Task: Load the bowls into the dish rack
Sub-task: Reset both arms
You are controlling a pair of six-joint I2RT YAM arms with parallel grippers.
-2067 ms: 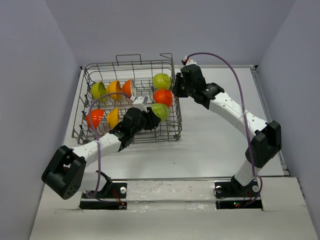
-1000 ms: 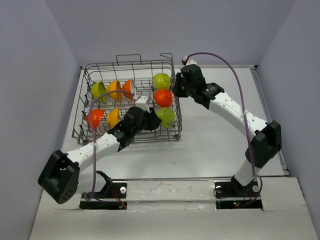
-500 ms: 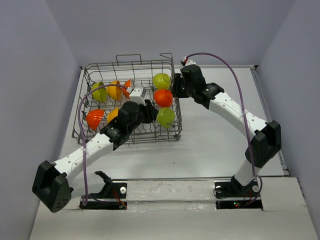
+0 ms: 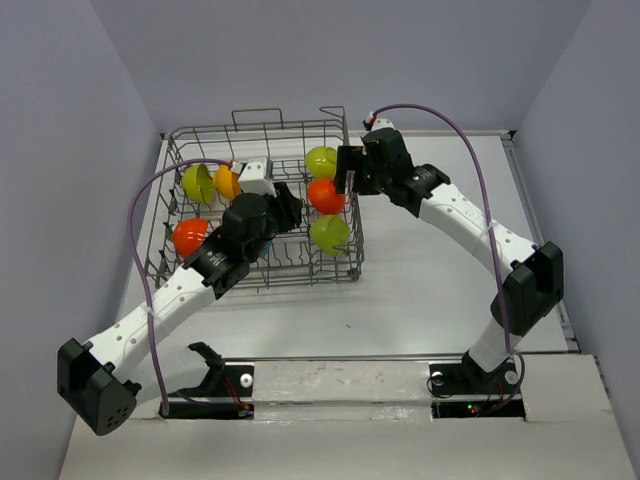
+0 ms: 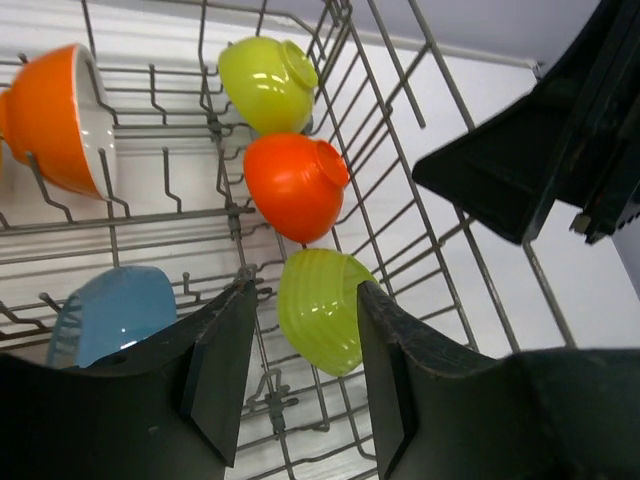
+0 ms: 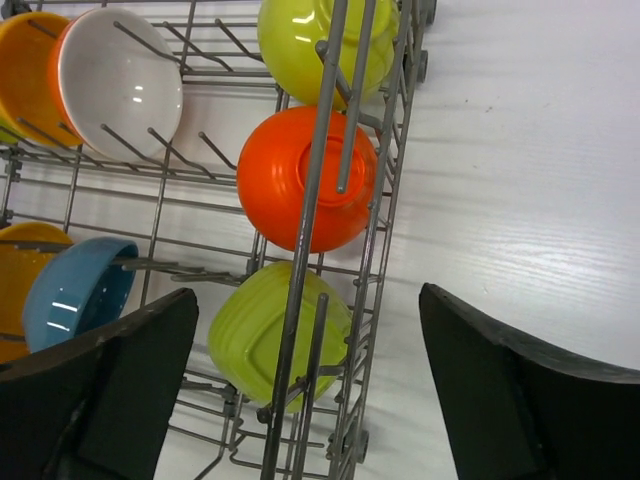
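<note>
- Inside the grey wire dish rack (image 4: 260,127), glossy round bowls (image 4: 190,237) lean on edge among thin tines; a ribbed lime bowl (image 5: 320,310) sits just beside a smooth red-orange bowl (image 5: 295,185) by the right wall.
- Left hand (image 5: 305,290): released, flat black fingers (image 5: 215,370) apart, empty.
- Right hand (image 6: 305,295): spread wide, empty, over the white grained tabletop (image 6: 520,180).

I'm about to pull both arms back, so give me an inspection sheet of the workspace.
Surface: white table, dish rack standing on it.
Job's things: every bowl in view is inside the rack; lime bowl, red-orange bowl, second lime bowl along its right side; blue bowl mid-rack.
Clutter: nothing seen.
Grippers: left gripper jaws open, empty, over the rack; right gripper jaws wide open, empty, at its right wall.
Cables: left cable and right cable arch above their arms; no snag seen.
Surroundings: grey walls on three sides.
</note>
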